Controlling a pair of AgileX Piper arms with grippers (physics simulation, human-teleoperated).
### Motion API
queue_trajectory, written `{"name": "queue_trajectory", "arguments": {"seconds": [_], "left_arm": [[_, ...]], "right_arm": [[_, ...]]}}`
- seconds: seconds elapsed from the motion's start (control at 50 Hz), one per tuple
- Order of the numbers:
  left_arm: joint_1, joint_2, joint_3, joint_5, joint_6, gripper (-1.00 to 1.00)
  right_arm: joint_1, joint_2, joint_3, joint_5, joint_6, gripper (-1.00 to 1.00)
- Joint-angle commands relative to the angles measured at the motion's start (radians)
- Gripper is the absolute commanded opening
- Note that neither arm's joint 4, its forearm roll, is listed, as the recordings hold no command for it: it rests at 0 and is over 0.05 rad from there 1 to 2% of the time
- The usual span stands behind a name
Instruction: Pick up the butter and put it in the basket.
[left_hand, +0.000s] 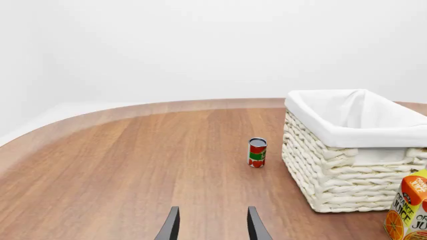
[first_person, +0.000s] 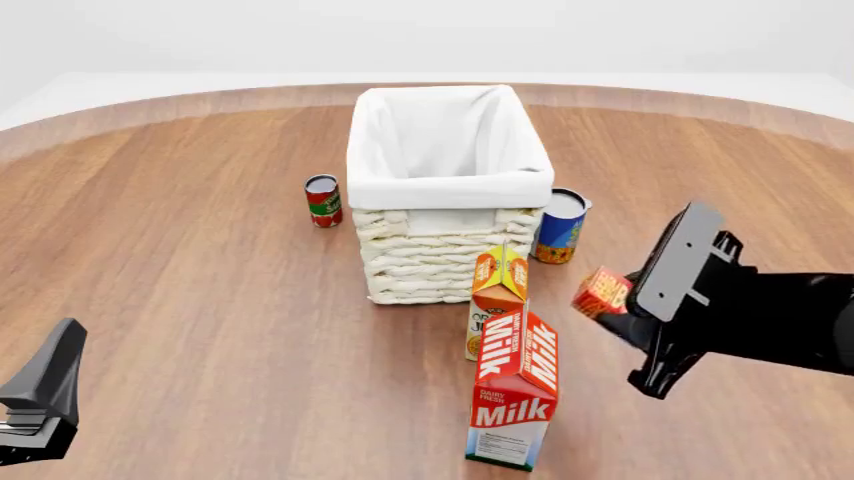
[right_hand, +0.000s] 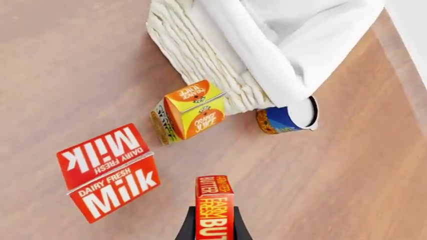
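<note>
At the near left edge of the round wooden table (first_person: 174, 300), the left arm's black gripper (left_hand: 212, 225) hangs low with its two fingers apart and nothing between them. Farther back stands a small red and green tin can (first_person: 322, 200), just left of the large cream woven wicker basket (first_person: 441, 255) with white cloth lining folded over its rim, which sits at the table's centre. Just in front of the basket stands an orange juice carton (first_person: 497, 285), and nearer still a tall red carton lettered "Milk" (first_person: 515, 400). A blue and orange can (first_person: 561, 227) stands beside the basket's right near corner. To the right of the cartons, the right arm's black gripper (right_hand: 213, 227) is clamped on the small flat red and orange butter box (first_person: 602, 292), holding it in the air above the table, near and to the right of the basket.
</note>
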Motion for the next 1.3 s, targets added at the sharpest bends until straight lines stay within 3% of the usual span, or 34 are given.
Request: {"name": "queue_trajectory", "arguments": {"seconds": [0.02, 0.14, 0.24, 0.32, 0.38, 0.46, 0.54, 0.66, 0.76, 0.98, 1.3], "left_arm": [[0.000, 0.000, 0.000, 0.000, 0.000, 1.00], [0.000, 0.000, 0.000, 0.000, 0.000, 1.00], [0.000, 0.000, 0.000, 0.000, 0.000, 1.00], [0.000, 0.000, 0.000, 0.000, 0.000, 1.00], [0.000, 0.000, 0.000, 0.000, 0.000, 1.00], [0.000, 0.000, 0.000, 0.000, 0.000, 1.00], [0.000, 0.000, 0.000, 0.000, 0.000, 1.00], [0.000, 0.000, 0.000, 0.000, 0.000, 1.00], [0.000, 0.000, 0.000, 0.000, 0.000, 1.00], [0.000, 0.000, 0.000, 0.000, 0.000, 1.00], [0.000, 0.000, 0.000, 0.000, 0.000, 1.00]], "right_arm": [[-0.002, -0.068, -0.069, 0.045, 0.058, -1.00], [-0.009, -0.100, -0.099, 0.069, 0.069, -1.00], [0.010, -0.140, -0.139, 0.071, 0.126, -1.00], [-0.002, -0.128, -0.103, 0.037, 0.113, -1.00], [0.032, -0.148, -0.154, 0.040, 0.177, -1.00], [0.037, -0.158, -0.166, 0.030, 0.187, -1.00], [0.019, -0.164, -0.214, 0.028, 0.249, -1.00], [0.054, -0.192, -0.236, 0.003, 0.300, -1.00], [0.095, -0.229, -0.251, -0.034, 0.379, -1.00], [0.113, -0.249, -0.211, -0.157, 0.390, -1.00], [0.183, -0.235, -0.208, -0.324, 0.452, -1.00]]}}
